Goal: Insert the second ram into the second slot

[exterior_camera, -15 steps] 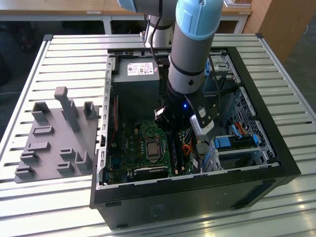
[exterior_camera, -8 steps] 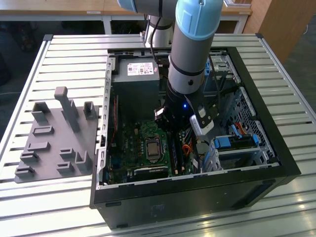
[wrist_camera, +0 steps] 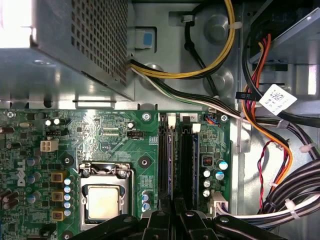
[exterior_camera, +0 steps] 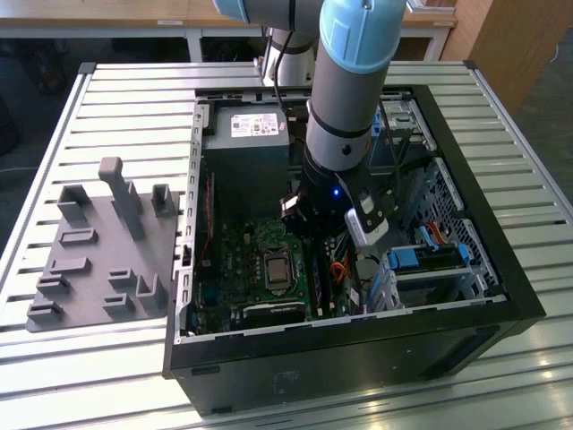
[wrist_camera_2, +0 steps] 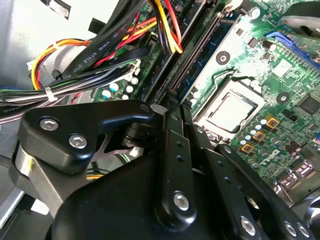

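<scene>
My gripper [exterior_camera: 315, 235] reaches down into the open computer case [exterior_camera: 466, 340], right over the memory slots beside the processor socket [exterior_camera: 273, 267]. In both wrist views its black fingers [wrist_camera: 165, 220] stand close together. The second ram [wrist_camera: 171, 165] shows edge-on as a thin dark blue strip that runs from between the fingertips along the slot line. It lies on the socket's side of the slot bank, and its far end reaches a white latch [wrist_camera: 171, 120]. In the second wrist view the second ram [wrist_camera_2: 196, 55] stretches away from the gripper [wrist_camera_2: 172, 107]. How deep it sits in the slot is hidden.
A neighbouring slot [wrist_camera: 196, 160] also shows a bluish strip. Bundled cables [wrist_camera: 280, 150] crowd the side away from the socket. The power supply [exterior_camera: 246, 134] lies beyond the slots' far end, with drive bays [exterior_camera: 430, 255] on the exterior view's right. A grey fixture [exterior_camera: 103, 242] lies outside the case.
</scene>
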`<move>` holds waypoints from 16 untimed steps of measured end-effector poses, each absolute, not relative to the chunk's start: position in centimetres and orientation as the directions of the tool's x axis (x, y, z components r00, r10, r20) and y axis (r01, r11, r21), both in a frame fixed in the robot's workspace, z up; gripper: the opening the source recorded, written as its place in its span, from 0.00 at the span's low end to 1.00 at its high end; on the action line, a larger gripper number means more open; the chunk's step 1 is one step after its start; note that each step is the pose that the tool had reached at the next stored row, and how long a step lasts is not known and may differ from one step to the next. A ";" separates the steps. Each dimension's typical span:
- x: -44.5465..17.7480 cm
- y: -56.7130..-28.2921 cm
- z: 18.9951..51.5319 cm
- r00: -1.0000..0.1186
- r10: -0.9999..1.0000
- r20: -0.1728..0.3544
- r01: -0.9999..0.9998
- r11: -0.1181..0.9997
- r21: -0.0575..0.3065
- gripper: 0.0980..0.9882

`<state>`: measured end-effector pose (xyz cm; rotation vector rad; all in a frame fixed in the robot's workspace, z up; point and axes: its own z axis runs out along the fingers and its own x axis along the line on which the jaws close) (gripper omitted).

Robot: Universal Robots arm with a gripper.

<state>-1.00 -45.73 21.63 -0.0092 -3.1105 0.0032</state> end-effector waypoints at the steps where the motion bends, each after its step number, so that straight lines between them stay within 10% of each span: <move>1: -1.0 -45.7 21.6 -0.999 0.009 0.031 0.009 1.000 -0.002 0.04; 16: -1.0 -45.7 21.1 -0.999 0.010 0.031 0.010 1.000 -0.003 0.04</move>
